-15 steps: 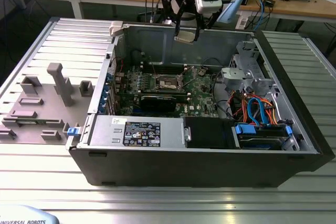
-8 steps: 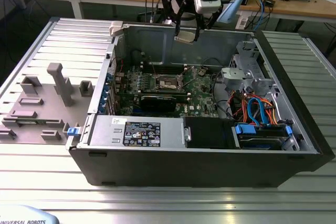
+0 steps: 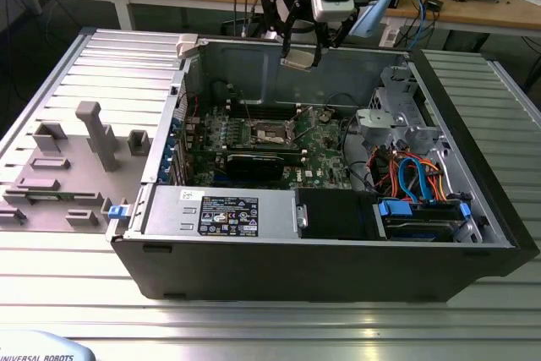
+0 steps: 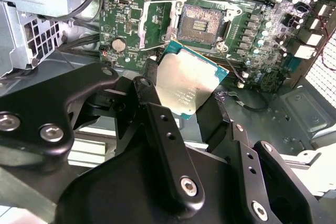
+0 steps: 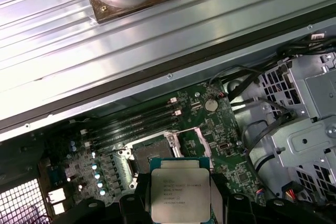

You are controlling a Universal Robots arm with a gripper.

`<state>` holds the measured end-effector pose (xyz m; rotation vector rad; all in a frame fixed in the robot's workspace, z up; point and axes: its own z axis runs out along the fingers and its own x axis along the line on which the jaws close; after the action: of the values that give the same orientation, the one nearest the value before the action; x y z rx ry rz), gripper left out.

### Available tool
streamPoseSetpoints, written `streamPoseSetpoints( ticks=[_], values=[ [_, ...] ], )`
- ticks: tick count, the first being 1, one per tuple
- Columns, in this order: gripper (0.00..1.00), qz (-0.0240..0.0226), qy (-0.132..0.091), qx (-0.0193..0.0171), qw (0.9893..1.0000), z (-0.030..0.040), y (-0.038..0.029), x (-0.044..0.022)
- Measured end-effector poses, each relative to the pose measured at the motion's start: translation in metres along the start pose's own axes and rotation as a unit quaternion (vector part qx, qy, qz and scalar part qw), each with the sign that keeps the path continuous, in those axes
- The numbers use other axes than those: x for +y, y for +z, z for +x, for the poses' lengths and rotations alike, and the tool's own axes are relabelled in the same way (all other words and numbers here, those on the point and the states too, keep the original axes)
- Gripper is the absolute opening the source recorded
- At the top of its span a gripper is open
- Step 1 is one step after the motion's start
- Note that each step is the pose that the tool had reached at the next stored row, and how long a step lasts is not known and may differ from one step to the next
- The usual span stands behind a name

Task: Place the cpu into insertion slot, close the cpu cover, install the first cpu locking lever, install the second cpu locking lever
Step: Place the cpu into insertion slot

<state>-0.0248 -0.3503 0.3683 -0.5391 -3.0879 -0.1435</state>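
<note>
My gripper (image 3: pixel 302 53) hangs above the open computer case, over its back wall, shut on the cpu (image 3: pixel 300 59). In both wrist views the cpu (image 4: pixel 186 80) (image 5: pixel 180 195) shows as a silvery square chip with a green edge, pinched between the black fingers (image 4: pixel 146 88). Well below it on the green motherboard lies the insertion slot (image 3: pixel 269 131) (image 4: pixel 202 24) (image 5: pixel 151 155), dark in the centre and uncovered. The cpu cover (image 4: pixel 156 22) stands swung open beside the slot, its square cut-out showing the board behind.
Long memory slots (image 5: pixel 137 124) run beside the socket. A black graphics card (image 3: pixel 254 162) lies in front of it. Drive cages and cables (image 3: pixel 414 171) fill the case on the exterior view's right. Grey fixtures (image 3: pixel 97 137) stand on the table at the exterior view's left.
</note>
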Motion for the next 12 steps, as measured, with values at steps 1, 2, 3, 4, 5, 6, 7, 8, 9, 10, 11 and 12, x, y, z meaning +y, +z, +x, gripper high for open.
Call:
streamPoseSetpoints(
  ticks=[1,2,3,4,5,6,7,8,9,10,11,12],
  values=[
    [0.54,0.0000,0.001,-0.0001,1.0000,0.0000,0.0000,0.0000],
    [0.54,-0.0001,0.004,-0.0003,1.0000,0.0000,0.0000,0.0000],
    [0.54,-0.0001,0.006,-0.0005,1.0000,0.0000,0.0000,0.0000],
    [0.54,-0.0001,0.007,-0.0006,1.0000,0.0000,0.0000,0.0000],
    [0.54,-0.0001,0.008,-0.0007,1.0000,0.0000,0.0000,0.0000],
    [0.54,-0.0001,0.009,-0.0008,1.0000,0.0000,0.0000,0.0000],
    [0.54,-0.0001,0.010,-0.0009,0.9999,0.0000,0.0000,0.0000],
    [0.54,-0.0002,0.011,-0.0010,0.9999,0.0000,0.0000,0.0000],
    [0.54,-0.0002,0.012,-0.0011,0.9999,0.0000,0.0000,0.0000],
    [0.54,-0.0002,0.014,-0.0012,0.9999,0.0000,0.0000,0.0000],
    [0.54,-0.0003,0.015,-0.0013,0.9999,0.0000,0.0000,0.0000],
    [0.54,-0.0003,0.016,-0.0014,0.9999,0.0000,0.0000,0.0000]
  ],
)
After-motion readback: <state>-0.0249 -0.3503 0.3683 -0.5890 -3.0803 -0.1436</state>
